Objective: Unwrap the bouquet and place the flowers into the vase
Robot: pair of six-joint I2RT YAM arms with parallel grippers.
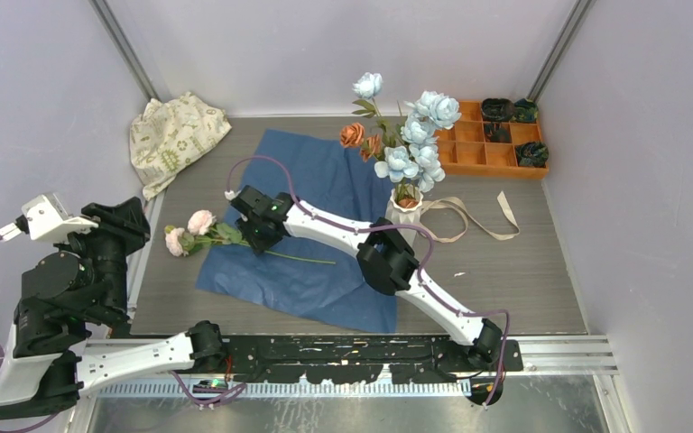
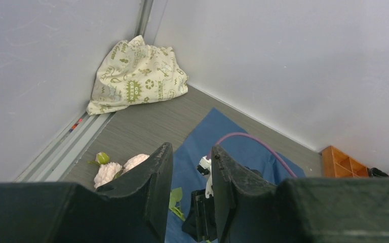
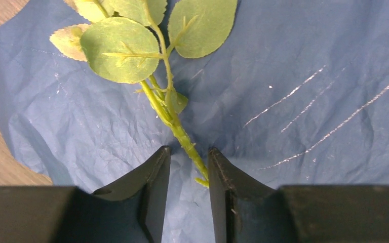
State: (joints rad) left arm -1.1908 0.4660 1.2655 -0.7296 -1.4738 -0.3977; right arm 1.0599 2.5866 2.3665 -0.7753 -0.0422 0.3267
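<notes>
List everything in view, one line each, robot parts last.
vase: one, white, at the blue paper's right rear edge
flowers: several pale blue, a couple rust-orange, standing in the vase
pink-white flower: one stem, two blooms, lying across the paper's left edge
blue paper: one sheet, spread flat mid-table
ribbon: one, beige, loose right of the vase
cloth: one, cream with green print, back left corner
tray: one, orange, back right corner
dark items: four, in tray compartments
left gripper: black, open, empty, raised at left
right gripper: black, open, straddling the pink-white flower's stem
</notes>
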